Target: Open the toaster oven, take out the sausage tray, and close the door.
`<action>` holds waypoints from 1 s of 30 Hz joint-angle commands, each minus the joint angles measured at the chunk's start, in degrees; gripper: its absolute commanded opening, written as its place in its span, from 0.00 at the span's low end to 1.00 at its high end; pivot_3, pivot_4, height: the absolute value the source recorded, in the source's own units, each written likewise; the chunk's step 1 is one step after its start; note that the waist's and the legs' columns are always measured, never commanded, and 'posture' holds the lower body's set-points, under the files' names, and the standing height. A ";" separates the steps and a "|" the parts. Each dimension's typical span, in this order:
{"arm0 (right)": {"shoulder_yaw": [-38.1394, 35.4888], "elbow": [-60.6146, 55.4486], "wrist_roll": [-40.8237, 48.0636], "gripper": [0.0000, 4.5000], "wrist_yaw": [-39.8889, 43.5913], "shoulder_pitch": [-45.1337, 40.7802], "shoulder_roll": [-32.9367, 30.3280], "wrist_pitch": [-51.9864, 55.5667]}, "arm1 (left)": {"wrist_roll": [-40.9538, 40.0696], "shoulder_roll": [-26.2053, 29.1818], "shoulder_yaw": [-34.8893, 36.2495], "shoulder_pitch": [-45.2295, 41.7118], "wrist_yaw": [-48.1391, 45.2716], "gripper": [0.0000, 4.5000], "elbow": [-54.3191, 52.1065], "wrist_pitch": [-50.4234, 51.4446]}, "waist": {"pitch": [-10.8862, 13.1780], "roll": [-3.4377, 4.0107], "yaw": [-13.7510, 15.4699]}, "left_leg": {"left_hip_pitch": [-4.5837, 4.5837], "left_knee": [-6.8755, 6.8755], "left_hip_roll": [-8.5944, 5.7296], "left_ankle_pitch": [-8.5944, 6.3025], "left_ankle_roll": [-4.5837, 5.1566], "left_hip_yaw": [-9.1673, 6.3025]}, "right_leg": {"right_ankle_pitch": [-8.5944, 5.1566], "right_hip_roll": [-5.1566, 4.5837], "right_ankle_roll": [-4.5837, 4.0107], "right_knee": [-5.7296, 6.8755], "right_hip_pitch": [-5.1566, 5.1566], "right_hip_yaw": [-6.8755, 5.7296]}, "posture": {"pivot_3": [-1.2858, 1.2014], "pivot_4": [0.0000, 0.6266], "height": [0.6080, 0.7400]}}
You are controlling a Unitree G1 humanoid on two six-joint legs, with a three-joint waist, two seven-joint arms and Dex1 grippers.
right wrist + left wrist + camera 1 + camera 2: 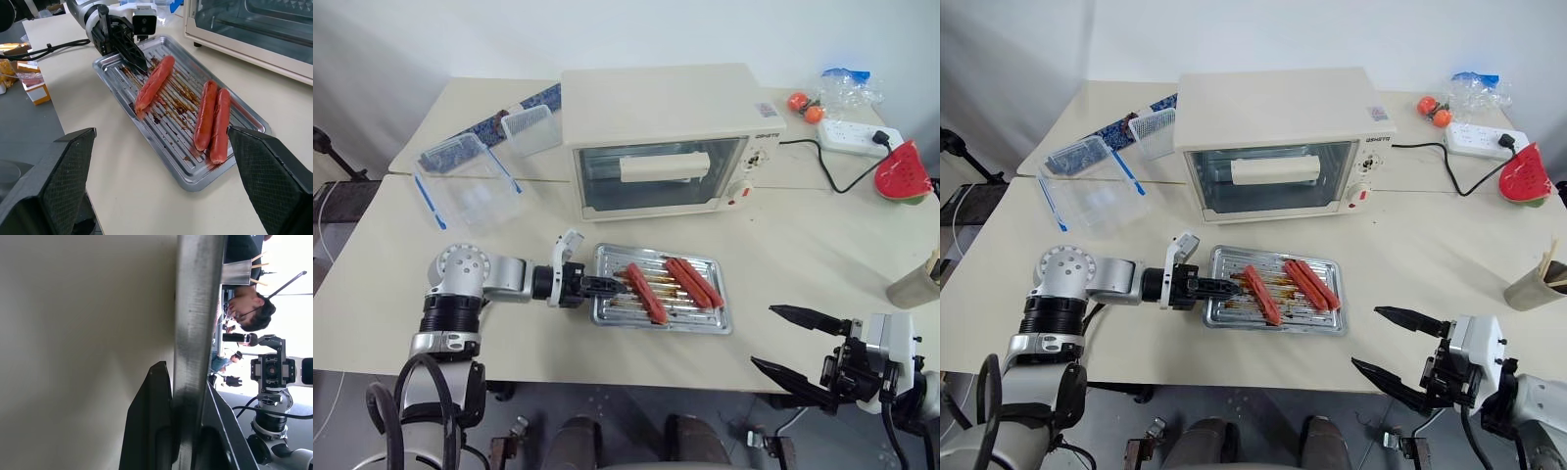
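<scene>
The cream toaster oven (pixel 656 108) stands at the back middle of the table, and its glass door (pixel 607 181) with the bar handle (pixel 664 166) is closed. In front of it the silver ribbed sausage tray (pixel 717 325) lies flat on the table with three reddish sausages (pixel 693 282). My left gripper (pixel 615 285) reaches in level from the left, shut on the tray's left rim (pixel 193 333), which runs between its two fingers (pixel 149 431). At the front right, over the table edge, my right gripper (pixel 762 335) hangs open and holds nothing.
Clear plastic boxes (pixel 475 181) with blue-trimmed lids lie at the back left. A power strip (pixel 857 137), two small oranges (pixel 806 106) and a watermelon slice (pixel 903 174) sit at the back right. A cup of sticks (pixel 913 284) stands at the right edge. A person (pixel 249 313) sits beyond the right end of the table.
</scene>
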 commanded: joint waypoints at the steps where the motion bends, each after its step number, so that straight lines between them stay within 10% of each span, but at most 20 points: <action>1: -0.19 -0.17 0.17 1.00 -0.21 -0.29 0.02 -0.94 | -1.66 0.12 0.21 0.60 1.92 0.34 -3.08 -0.02 | 0.01 -0.01 -0.01 | 0.00 -0.01 0.00 0.00 -0.01 0.00 | 0.00 0.01 0.00 0.01 -0.01 0.00 | 0.52 0.24 1.00; 11: 1.00 0.79 -0.22 1.00 0.35 -1.54 -0.11 -0.99 | -1.65 3.16 2.45 3.11 0.21 1.00 -11.94 -0.78 | 0.01 -0.01 -0.05 | 0.01 0.00 0.01 -0.01 -0.02 0.03 | 0.00 0.02 0.00 -0.01 -0.01 0.00 | 0.52 0.24 1.00; 16: 1.48 2.31 -0.53 1.00 1.44 -2.92 -0.77 -1.17 | 3.73 16.38 -0.80 11.06 -18.31 1.00 -23.55 -10.83 | 0.02 -0.01 -1.26 | 0.11 -0.27 0.08 0.00 -0.10 0.10 | 0.00 0.14 -0.02 -0.01 -0.09 0.12 | 0.52 0.24 1.00; 20: 1.74 4.73 -1.30 1.00 3.58 -4.97 -1.47 -2.83 | 19.00 26.49 -1.54 23.23 -42.73 1.00 -29.01 -41.75 | 0.03 0.01 -1.48 | 0.10 -0.52 0.06 0.00 -0.10 0.43 | -0.02 0.11 -0.05 -0.30 -0.10 0.13 | 0.52 0.24 1.00; 30: 0.95 13.49 -2.45 1.00 10.87 -11.13 -4.88 -8.32 | 35.88 29.20 13.68 37.22 -62.75 1.00 -10.99 -88.33 | 0.04 0.03 -0.84 | 0.04 -0.73 0.11 -0.13 0.13 0.58 | -0.02 -0.01 -0.12 -0.62 -0.17 0.01 | 0.52 0.24 1.00</action>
